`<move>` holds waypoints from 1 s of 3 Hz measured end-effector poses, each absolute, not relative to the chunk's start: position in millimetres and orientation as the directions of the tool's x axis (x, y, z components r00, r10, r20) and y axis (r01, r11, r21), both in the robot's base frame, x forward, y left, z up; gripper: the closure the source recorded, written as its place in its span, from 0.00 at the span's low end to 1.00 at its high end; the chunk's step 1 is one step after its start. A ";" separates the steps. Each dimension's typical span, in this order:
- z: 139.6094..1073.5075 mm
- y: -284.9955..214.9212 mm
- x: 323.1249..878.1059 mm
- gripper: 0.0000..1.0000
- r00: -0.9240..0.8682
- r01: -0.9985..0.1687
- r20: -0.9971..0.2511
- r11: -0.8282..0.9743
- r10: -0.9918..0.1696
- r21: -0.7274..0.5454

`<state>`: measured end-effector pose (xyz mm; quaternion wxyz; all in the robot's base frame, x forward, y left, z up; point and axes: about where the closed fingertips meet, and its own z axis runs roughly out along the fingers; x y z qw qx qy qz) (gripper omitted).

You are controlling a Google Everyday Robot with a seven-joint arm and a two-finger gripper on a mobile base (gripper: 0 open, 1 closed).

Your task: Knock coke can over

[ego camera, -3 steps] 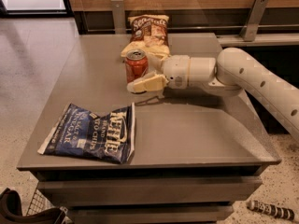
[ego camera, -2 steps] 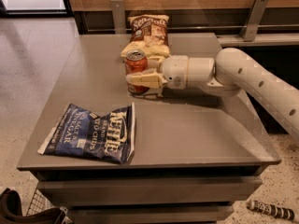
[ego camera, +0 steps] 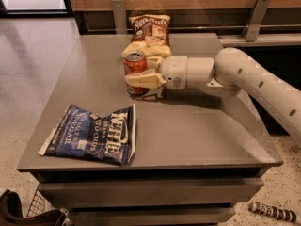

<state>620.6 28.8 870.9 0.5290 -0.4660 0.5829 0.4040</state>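
The coke can is a small red can with a silver top. It stands upright on the grey table, towards the back middle. My gripper reaches in from the right on the white arm. Its cream tip lies across the front of the can's lower half, touching or almost touching it, and the can's base shows below it.
A yellow and brown chip bag stands just behind the can. A blue chip bag lies flat at the front left of the table. A wooden wall with metal brackets runs behind the table. The floor drops away on the left.
My gripper has slid a little to the left along the can's front. The can stays upright in the same place.
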 end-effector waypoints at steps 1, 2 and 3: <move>871.0 30.3 620.2 1.00 -0.006 -0.971 -0.993 0.237 -0.116 -0.022; 888.6 30.4 621.9 1.00 -0.006 -0.971 -0.979 0.235 -0.204 -0.043; 908.1 21.0 626.0 1.00 -0.052 -0.966 -0.942 0.258 -0.332 -0.038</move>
